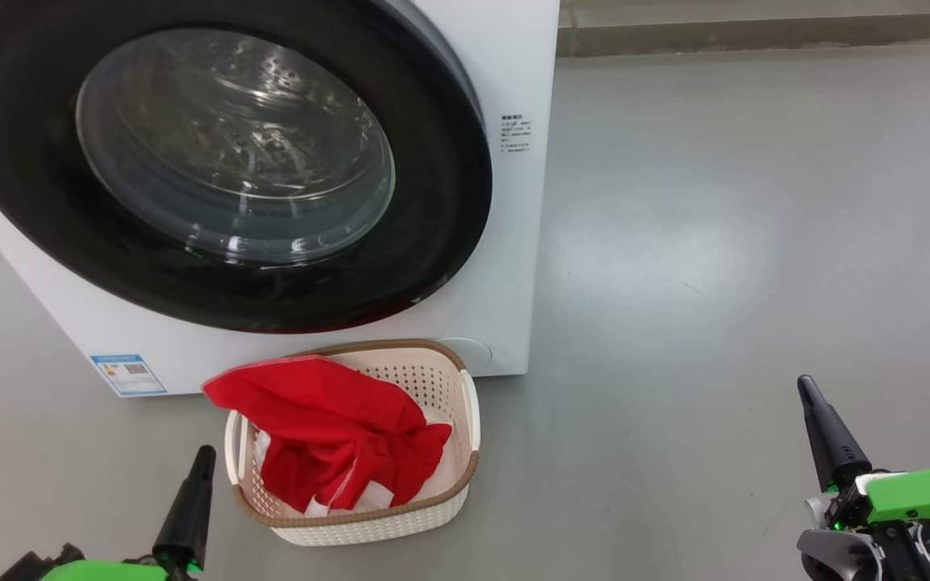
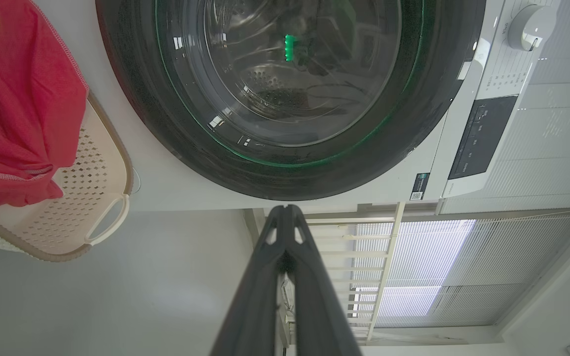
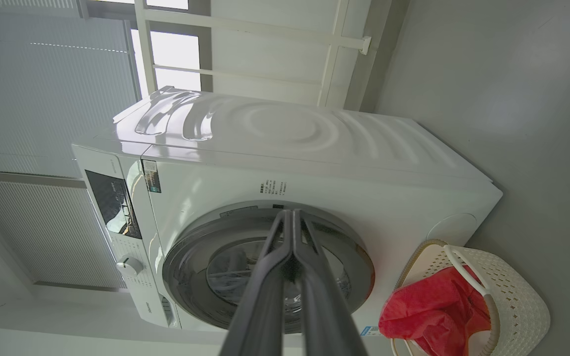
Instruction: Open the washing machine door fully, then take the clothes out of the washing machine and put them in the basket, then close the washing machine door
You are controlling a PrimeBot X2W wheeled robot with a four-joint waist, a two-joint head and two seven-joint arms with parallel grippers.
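The white washing machine [image 1: 505,242] stands at the upper left with its round black-rimmed door [image 1: 433,242] flat against the front, closed. Behind the glass I see bare steel drum. The red clothes [image 1: 328,436] lie in the cream basket [image 1: 400,520] on the floor just before the machine, one edge draped over the rim. My left gripper [image 1: 205,453] is shut and empty, low at the basket's left. My right gripper [image 1: 804,386] is shut and empty, far right of the basket. In the wrist views both grippers [image 2: 285,210] [image 3: 291,212] point at the door [image 2: 413,138] [image 3: 354,257], fingers pressed together.
Grey floor [image 1: 715,282] spreads open to the right of the machine. A low wall base [image 1: 756,32] runs along the back. The control panel [image 2: 483,138] and dial [image 2: 530,27] sit on the machine's top front; window blinds [image 2: 438,267] lie beyond.
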